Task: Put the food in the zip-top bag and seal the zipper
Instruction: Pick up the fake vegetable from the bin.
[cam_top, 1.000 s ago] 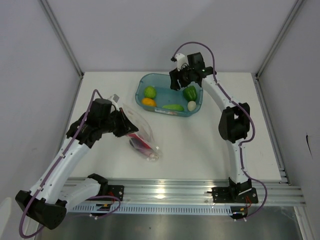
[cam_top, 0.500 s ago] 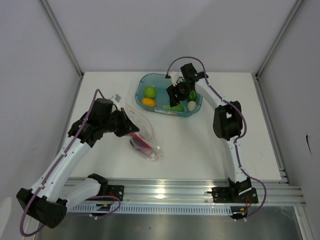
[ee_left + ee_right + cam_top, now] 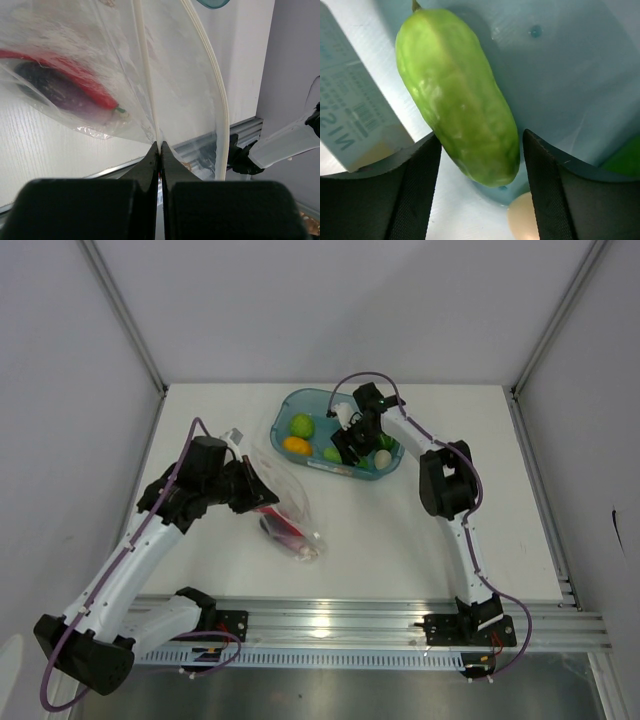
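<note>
My left gripper (image 3: pixel 250 486) is shut on the mouth edge of the clear zip-top bag (image 3: pixel 285 510) and holds it open; its pale zipper strip (image 3: pixel 147 75) runs up from the jaws. A purple eggplant (image 3: pixel 55 95) and a red chili (image 3: pixel 75 80) lie inside the bag. My right gripper (image 3: pixel 350 447) is open, down in the teal tray (image 3: pixel 283 415), its fingers on either side of the light green vegetable (image 3: pixel 457 95). A white egg (image 3: pixel 530 222) lies just beyond it. A round light green fruit (image 3: pixel 301 425) and a yellow-orange piece (image 3: pixel 296 444) lie at the tray's left end.
Grey walls close in the table on the left, back and right. A metal rail (image 3: pixel 340 625) runs along the near edge. A white barcode label (image 3: pixel 350 120) is on the tray wall, left of my right fingers.
My right gripper has come down from above the tray's back rim into the tray, onto the light green vegetable. The left arm and the bag have stayed still.
</note>
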{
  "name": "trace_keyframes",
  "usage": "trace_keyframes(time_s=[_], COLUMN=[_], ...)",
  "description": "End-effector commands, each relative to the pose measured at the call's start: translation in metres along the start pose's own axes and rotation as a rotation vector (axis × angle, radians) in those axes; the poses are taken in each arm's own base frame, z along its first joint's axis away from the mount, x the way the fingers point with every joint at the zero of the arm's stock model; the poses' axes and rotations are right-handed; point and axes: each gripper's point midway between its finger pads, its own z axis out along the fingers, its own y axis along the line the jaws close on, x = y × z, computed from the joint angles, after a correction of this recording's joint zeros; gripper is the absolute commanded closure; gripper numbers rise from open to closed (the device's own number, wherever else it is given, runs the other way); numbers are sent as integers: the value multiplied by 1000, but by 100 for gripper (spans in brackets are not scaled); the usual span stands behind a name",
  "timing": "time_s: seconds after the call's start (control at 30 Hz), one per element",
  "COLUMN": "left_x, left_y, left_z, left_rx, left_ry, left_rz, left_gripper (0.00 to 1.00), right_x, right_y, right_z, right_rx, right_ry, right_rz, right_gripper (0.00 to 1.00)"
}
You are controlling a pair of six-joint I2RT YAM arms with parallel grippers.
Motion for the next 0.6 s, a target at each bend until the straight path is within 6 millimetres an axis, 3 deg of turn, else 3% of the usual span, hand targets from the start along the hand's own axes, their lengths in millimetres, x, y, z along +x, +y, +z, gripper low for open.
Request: trace_keyframes(time_s=[0.0,0.1,0.13,0.2,0.23,0.27,0.4,0.57], left_x=[-8,-7,-6,-5,-5,-6,-6,-3], left_y=[-9,-9,-8,-8,-7,-8,-7,-5], left_z=[-4,-3,-2,-1,-1,-2,-3,-2], left_rx=[24,22,20,20,19,21,16,11], left_ry=[-23,-16,-12,-6,-7,-9,-12,0], left_rz=[33,31,29,28,27,28,28,16], left_gripper=[100,99,99,99,99,99,99,99], right_x=[0,-1,-9,-15,-18,-21,-38,-73], right_y=[-10,-15,-16,-16,-18,-16,-14,-11], right_z=[5,6,2,-1,-3,-5,-18,-60], right_rx=[54,85,98,98,104,102,106,151], right_ry=[6,-9,-36,-63,-73,-84,-142,-268], right_rz=[-22,-23,-30,-38,-36,-35,-54,-56], right_gripper=[33,39,45,63,84,88,97,100])
